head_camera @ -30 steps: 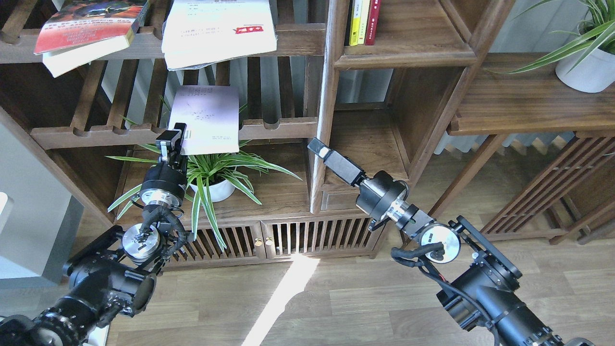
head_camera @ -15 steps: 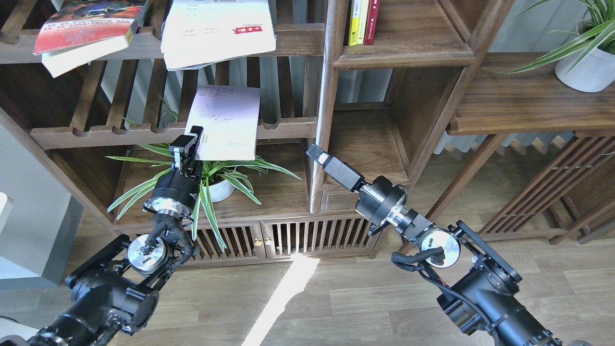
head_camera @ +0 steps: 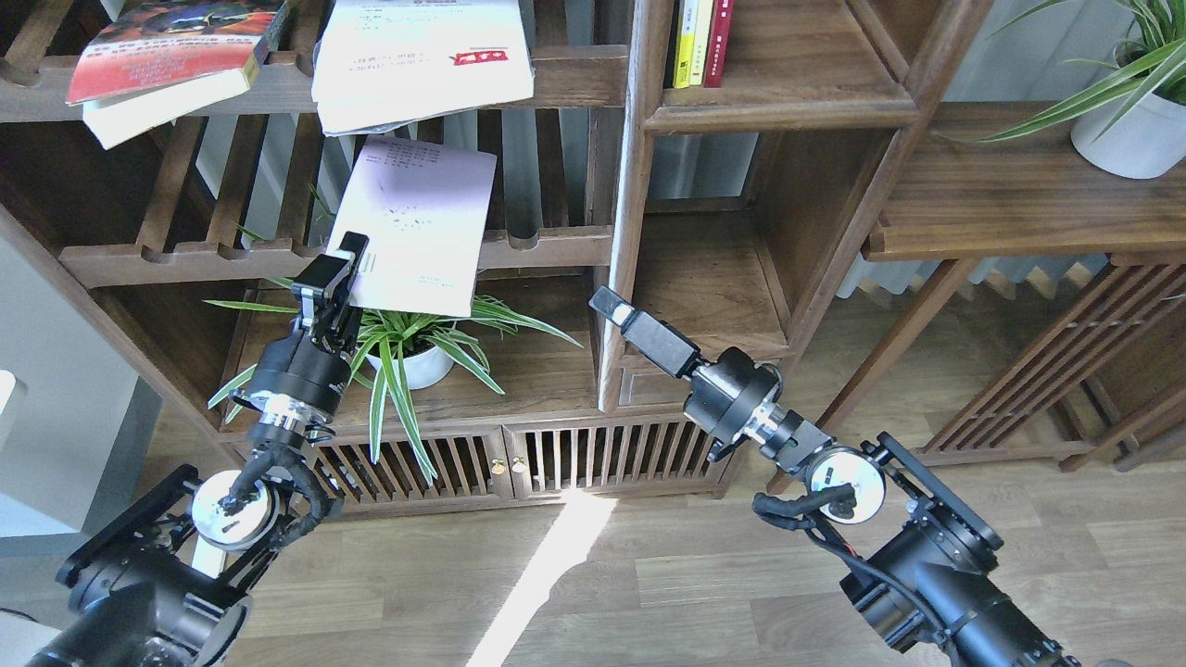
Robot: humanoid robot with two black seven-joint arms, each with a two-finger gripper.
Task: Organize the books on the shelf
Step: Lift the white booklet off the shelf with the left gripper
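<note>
My left gripper (head_camera: 338, 270) is shut on the lower left corner of the thin pale booklet (head_camera: 417, 222). It holds the booklet tilted in front of the middle slatted rack (head_camera: 185, 259). The thick red-orange book (head_camera: 167, 46) and the large white book with a red logo (head_camera: 422, 56) lie flat on the top slatted rack. The shelf (head_camera: 788, 106) is the walnut board of the narrow cubby at upper right, with yellow and red books (head_camera: 700, 42) standing on it. My right gripper (head_camera: 607, 304) is empty, beside the upright post; its fingers cannot be told apart.
A spider plant in a white pot (head_camera: 417, 357) stands under the booklet. The upright post (head_camera: 625, 232) separates the racks from the cubbies. A lower cubby (head_camera: 713, 287) sits behind my right gripper. A wide board (head_camera: 1010, 213) carries a white plant pot (head_camera: 1126, 130).
My left gripper has swung back to the left and lifted the booklet higher, more tilted. My right gripper has sunk slightly.
</note>
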